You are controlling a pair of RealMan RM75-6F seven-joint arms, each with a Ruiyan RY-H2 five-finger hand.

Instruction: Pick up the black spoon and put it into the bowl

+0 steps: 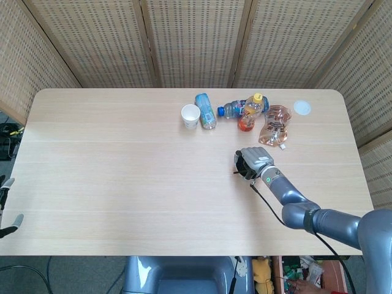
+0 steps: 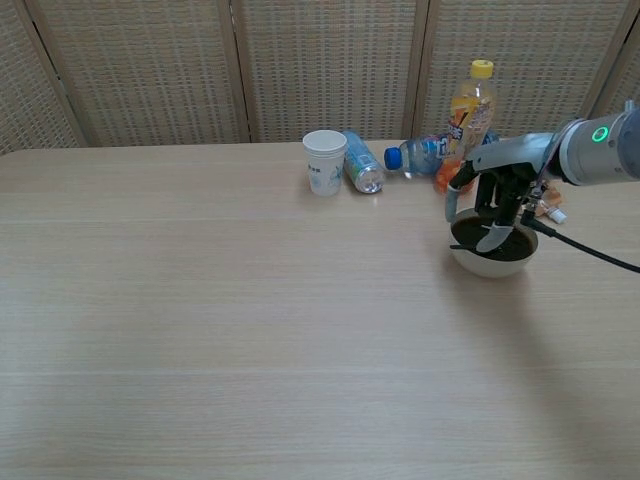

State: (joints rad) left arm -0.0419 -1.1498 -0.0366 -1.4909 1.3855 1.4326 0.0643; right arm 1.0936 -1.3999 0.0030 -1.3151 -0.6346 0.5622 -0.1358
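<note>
Behind the pale round bowl (image 2: 490, 258) stand a white paper cup (image 2: 324, 161), a toppled clear bottle with a blue label (image 2: 361, 170), another lying bottle with a blue cap (image 2: 420, 155), an upright orange-drink bottle with a yellow cap (image 2: 471, 107) and a crumpled orange plastic bottle (image 1: 275, 125). The right hand (image 2: 493, 192) hangs over the bowl, fingers spread downward, holding nothing. The thin black spoon (image 2: 466, 246) lies inside the dark-lined bowl. The left hand (image 1: 7, 208) sits at the table's edge; whether it is open I cannot tell.
</note>
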